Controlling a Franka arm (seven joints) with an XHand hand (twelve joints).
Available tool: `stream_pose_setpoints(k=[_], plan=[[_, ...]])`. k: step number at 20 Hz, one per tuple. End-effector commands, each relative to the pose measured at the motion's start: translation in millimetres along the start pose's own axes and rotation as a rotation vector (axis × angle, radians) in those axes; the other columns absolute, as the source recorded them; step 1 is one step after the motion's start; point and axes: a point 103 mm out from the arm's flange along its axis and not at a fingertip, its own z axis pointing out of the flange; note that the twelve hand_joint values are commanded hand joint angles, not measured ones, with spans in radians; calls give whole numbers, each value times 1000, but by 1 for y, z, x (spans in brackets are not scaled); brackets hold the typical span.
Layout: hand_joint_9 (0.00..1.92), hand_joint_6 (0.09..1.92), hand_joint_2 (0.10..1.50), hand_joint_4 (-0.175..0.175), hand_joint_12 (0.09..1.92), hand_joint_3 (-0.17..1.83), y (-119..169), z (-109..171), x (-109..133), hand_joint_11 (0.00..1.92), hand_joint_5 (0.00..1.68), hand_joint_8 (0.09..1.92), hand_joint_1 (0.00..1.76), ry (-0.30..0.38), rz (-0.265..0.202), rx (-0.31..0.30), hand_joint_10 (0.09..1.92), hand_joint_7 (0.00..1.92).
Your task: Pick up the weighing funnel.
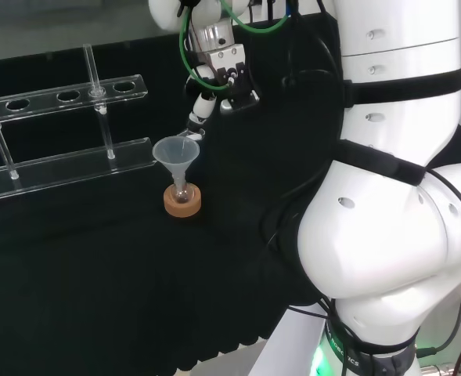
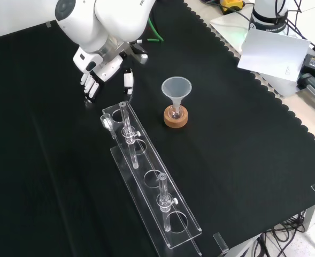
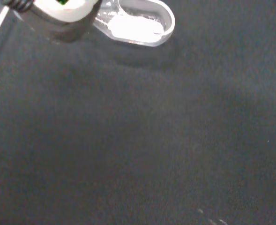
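The bench is covered by black cloth (image 2: 243,160), and a white sheet (image 2: 275,51) is seen beyond its far right corner in the front view. One funnel (image 2: 176,87) is stood in one flask (image 2: 175,112) on one cork ring (image 2: 176,120) near the cloth's middle, with one clear rack (image 2: 152,187) laid toward the near edge. One weighing funnel (image 3: 138,23) is seen on the cloth just beside the hand (image 2: 101,69), whose fingers (image 2: 90,88) are held straight, together and pointed down.

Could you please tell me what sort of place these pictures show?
Probably a chemistry lab bench: a clear plastic test-tube rack, a clear cone-shaped funnel in a small flask on a cork ring, and a white robot arm.
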Motion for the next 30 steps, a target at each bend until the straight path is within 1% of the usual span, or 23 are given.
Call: stream_pose_setpoints(k=[1, 3, 9, 14, 21, 24, 30], plan=[[503, 87, 680, -39, 1348, 259, 7, 16, 2, 340, 490, 674, 872, 4, 2, -6, 605, 273], [508, 87, 674, -38, 1348, 273, 9, 21, 3, 344, 503, 675, 874, 10, 7, -28, 604, 279], [544, 87, 647, -34, 1326, 342, 15, 29, 4, 377, 563, 676, 887, 15, 9, -22, 594, 317], [560, 87, 633, -33, 1320, 379, 22, 36, 4, 389, 584, 675, 892, 10, 10, -2, 588, 334], [576, 87, 627, -32, 1319, 400, 29, 45, 6, 401, 602, 675, 899, 9, 11, -7, 587, 348], [588, 87, 614, -32, 1307, 434, 33, 49, 7, 414, 610, 667, 913, 23, 8, -6, 576, 354], [599, 89, 606, -30, 1306, 456, 38, 49, 10, 423, 623, 666, 923, 7, 14, -4, 572, 365]])
